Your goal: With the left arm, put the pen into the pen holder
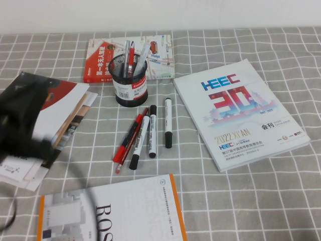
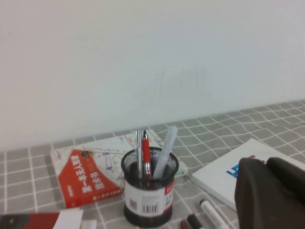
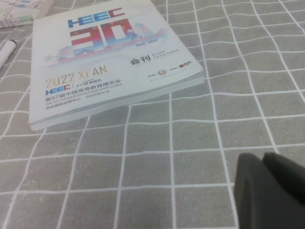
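Observation:
The black mesh pen holder (image 1: 131, 83) (image 2: 148, 198) stands upright in front of a red book. The slim grey-silver pen (image 1: 126, 54) (image 2: 138, 152) stands inside it, beside a red pen (image 2: 146, 157) and a white marker (image 2: 166, 150). My left arm (image 1: 22, 125) is a blurred black mass at the table's left edge, well away from the holder. In the left wrist view my left gripper (image 2: 265, 163) is shut with nothing in it, and the holder sits some way ahead. My right gripper (image 3: 263, 156) is shut and empty, low over the checked cloth.
Two red pens (image 1: 128, 139) and three white black-capped markers (image 1: 168, 123) lie in front of the holder. A white catalogue (image 1: 239, 113) (image 3: 109, 57) lies to the right. Loose papers (image 1: 60, 115) sit at the left, and an orange-edged book (image 1: 120, 213) lies near the front edge.

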{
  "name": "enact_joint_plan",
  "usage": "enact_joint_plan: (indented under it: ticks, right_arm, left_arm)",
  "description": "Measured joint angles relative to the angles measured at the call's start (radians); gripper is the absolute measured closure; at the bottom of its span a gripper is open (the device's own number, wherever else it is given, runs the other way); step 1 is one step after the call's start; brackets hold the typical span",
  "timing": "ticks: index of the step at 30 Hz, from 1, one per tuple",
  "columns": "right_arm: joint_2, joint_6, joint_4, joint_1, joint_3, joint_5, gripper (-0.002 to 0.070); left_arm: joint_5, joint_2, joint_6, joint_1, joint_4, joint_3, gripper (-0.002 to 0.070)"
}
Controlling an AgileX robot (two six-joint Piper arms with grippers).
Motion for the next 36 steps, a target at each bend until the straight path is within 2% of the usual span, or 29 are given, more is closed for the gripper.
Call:
enact_joint_plan:
  ticks: [6,12,18,30,33,36]
  right_arm:
    - [0.000,0.000,0.000,0.000,0.000,0.000,0.0691]
    - [0.000,0.000,0.000,0.000,0.000,0.000,0.0691]
    - [0.000,0.000,0.000,0.000,0.000,0.000,0.0691]
    - [0.000,0.000,0.000,0.000,0.000,0.000,0.0691]
    - [0.000,0.000,0.000,0.000,0.000,0.000,0.0691]
    - [0.000,0.000,0.000,0.000,0.000,0.000,0.0691]
  left_arm:
    - [0.066,-0.249,-0.070,0.000,0.000,0.180,0.0675]
    - [0.057,-0.409,-0.181,0.000,0.000,0.337,0.0675]
    - [0.064,-0.433,-0.203,0.000,0.000,0.435,0.0675]
    - [0.061,-0.434,-0.210,0.000,0.000,0.445,0.0675]
    - [0.065,-0.434,-0.141,0.000,-0.051,0.445,0.0675]
    - [0.088,-0.434,0.103,0.000,-0.285,0.445,0.0675]
